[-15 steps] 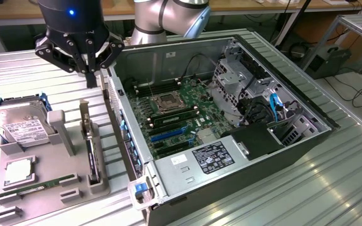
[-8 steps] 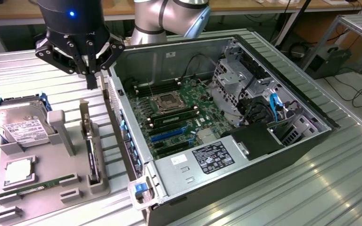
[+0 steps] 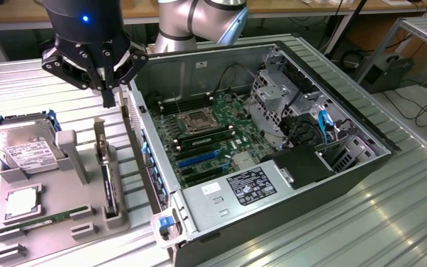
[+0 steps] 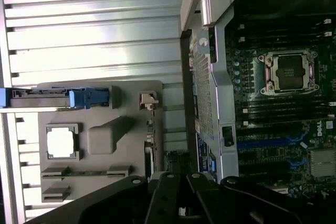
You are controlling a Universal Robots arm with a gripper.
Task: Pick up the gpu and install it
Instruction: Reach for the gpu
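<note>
A robot gripper (image 3: pixel 108 92), its fingers pressed together and holding nothing, hangs above a grey tray (image 3: pixel 58 194) beside an open computer case (image 3: pixel 310 222). The gpu (image 3: pixel 108 178) stands on edge in a tray slot, below the fingertips and apart from them. A clean pick likely needs the jaws centred over the card's thin top edge, square to it and clear of the case wall.

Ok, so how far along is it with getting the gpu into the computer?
Nothing looks finished. The gpu stands on edge in its slot of the grey tray, beside the open case, and the blue slot on the motherboard is bare. In hand: the gripper hangs above the card, fingers shut, holding nothing. Left: the whole pickup and install.
</note>
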